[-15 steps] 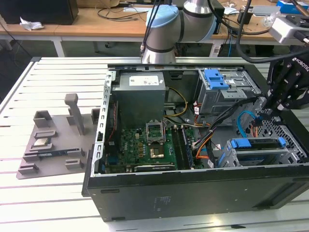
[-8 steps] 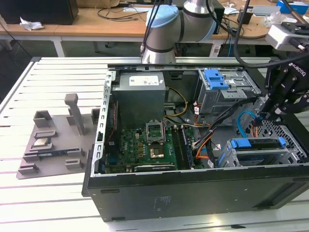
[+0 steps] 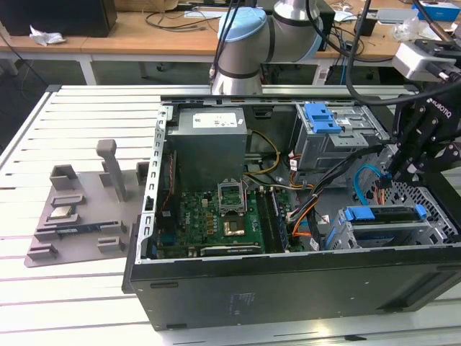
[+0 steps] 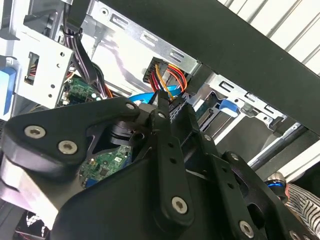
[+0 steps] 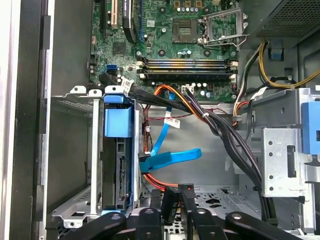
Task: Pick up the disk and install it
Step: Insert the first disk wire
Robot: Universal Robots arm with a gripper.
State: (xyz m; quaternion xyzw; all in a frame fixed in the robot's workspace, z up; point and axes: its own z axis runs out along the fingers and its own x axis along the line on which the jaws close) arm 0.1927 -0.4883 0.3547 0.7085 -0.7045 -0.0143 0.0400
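Grey moulded fixture plate (image 3: 72, 209) sits at the exterior view's left on the slatted table, well apart from anything I'm working on. Next comes the open computer case (image 3: 288, 292), lying on its side, with the green motherboard (image 3: 216, 216) and the power supply box (image 3: 209, 140) in its left half.

Right of the motherboard, the disk (image 3: 382, 216) looks to me already slid into the lower drive cage (image 3: 338, 241). In the first wrist view I see it edge-on (image 5: 120, 175), with its blue carrier (image 5: 119, 120) between the cage walls. I'd judge the pick-up and the seating done and the cabling as the step in hand.

The gripper (image 3: 395, 169) hangs over the case's right end, just beside that cage and down among the wiring. In both wrist views it is close to a bundle of orange and yellow leads (image 4: 167, 75) and a blue flat cable (image 5: 170, 157). The jaws are partly open, but I cannot tell whether they are pinching something.

Doing this well means working slowly and straight in line with the connector. I'd keep the linkage off those leads, since a snagged connector is my main worry. I'd also check that the carrier sits flush with the cage mouth.
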